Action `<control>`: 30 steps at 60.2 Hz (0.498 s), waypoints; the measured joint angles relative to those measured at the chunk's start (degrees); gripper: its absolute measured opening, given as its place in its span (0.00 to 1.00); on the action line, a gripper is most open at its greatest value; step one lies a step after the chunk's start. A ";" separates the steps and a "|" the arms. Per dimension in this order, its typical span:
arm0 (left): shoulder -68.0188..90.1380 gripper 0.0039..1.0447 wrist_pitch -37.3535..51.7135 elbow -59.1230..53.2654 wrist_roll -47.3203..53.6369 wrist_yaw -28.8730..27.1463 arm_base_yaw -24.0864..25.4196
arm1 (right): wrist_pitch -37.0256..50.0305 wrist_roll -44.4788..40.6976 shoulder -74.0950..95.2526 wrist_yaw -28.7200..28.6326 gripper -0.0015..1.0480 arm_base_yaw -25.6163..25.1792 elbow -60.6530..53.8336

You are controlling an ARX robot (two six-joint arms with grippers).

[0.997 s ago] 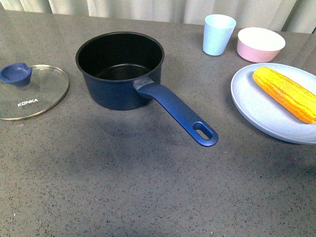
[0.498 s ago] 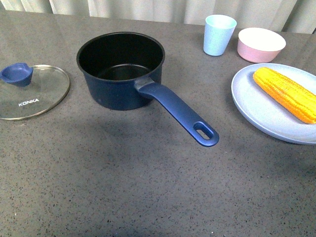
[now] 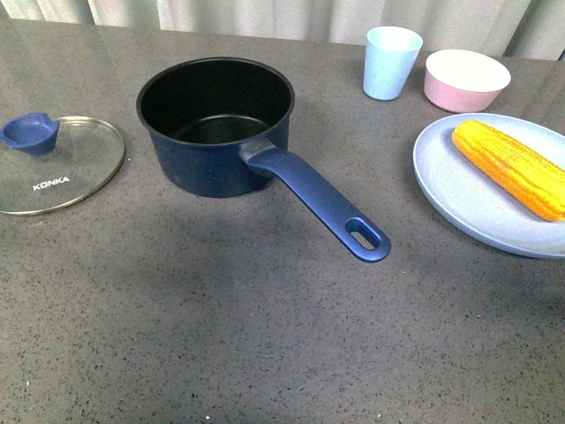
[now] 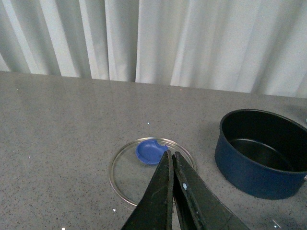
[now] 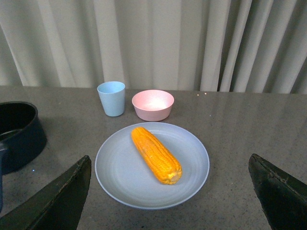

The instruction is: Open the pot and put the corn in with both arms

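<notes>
The dark navy pot [image 3: 214,124] stands open and empty on the grey table, its long handle [image 3: 323,205] pointing toward me and to the right. It also shows in the left wrist view [image 4: 261,153] and at the edge of the right wrist view [image 5: 17,134]. The corn [image 3: 510,167] lies on a light blue plate [image 3: 459,199] at the right; the right wrist view shows the corn [image 5: 156,154] too. My left gripper [image 4: 171,155] is shut and empty, above and short of the glass lid. My right gripper [image 5: 170,165] is open wide, short of the plate. Neither arm shows in the front view.
A glass lid [image 3: 75,172] with a blue knob [image 3: 29,132] lies flat at the left of the pot; the left wrist view shows the lid [image 4: 127,167] as well. A light blue cup [image 3: 390,62] and a pink bowl [image 3: 466,79] stand at the back right. Curtains hang behind the table.
Nothing on the table has moved; the view shifted very slightly.
</notes>
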 joint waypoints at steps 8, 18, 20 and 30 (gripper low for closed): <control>-5.49 0.01 -4.63 -0.79 0.00 0.00 0.00 | 0.00 0.00 0.00 0.00 0.91 0.00 0.00; -12.55 0.01 -10.80 -1.18 0.02 0.00 0.00 | 0.00 0.02 0.00 0.00 0.91 0.00 0.00; -13.70 0.01 -11.78 -1.20 0.02 0.00 0.00 | 0.00 0.02 0.00 0.00 0.91 0.00 0.00; -19.52 0.01 -17.18 -1.20 0.02 0.00 0.00 | 0.00 0.02 0.00 0.00 0.91 0.00 0.00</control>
